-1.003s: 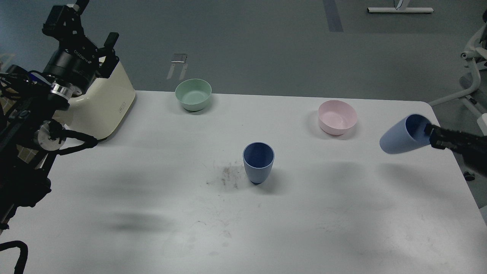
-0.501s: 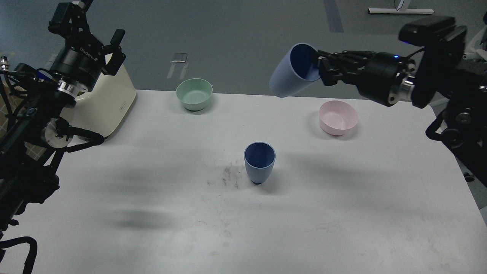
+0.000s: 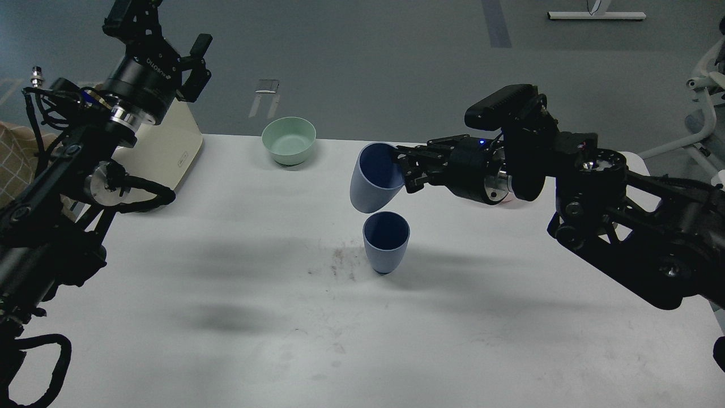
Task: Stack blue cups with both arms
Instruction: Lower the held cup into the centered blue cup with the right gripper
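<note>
One blue cup (image 3: 386, 242) stands upright on the white table (image 3: 226, 317) near its middle. My right gripper (image 3: 405, 170) comes in from the right and is shut on the rim of the second blue cup (image 3: 371, 180). That cup hangs tilted, base down and to the left, just above and slightly behind the standing cup, with a small gap between them. My left gripper (image 3: 165, 35) is raised high at the far left, open and empty, far from both cups.
A green bowl (image 3: 289, 140) sits at the back of the table. A cream-coloured appliance (image 3: 167, 148) stands at the back left under my left arm. My right arm almost wholly hides the pink bowl. A dark smudge (image 3: 337, 262) lies left of the standing cup.
My right arm has carried the held cup from the far right, up and across, then down to just above the standing cup. My left arm has risen slightly.
</note>
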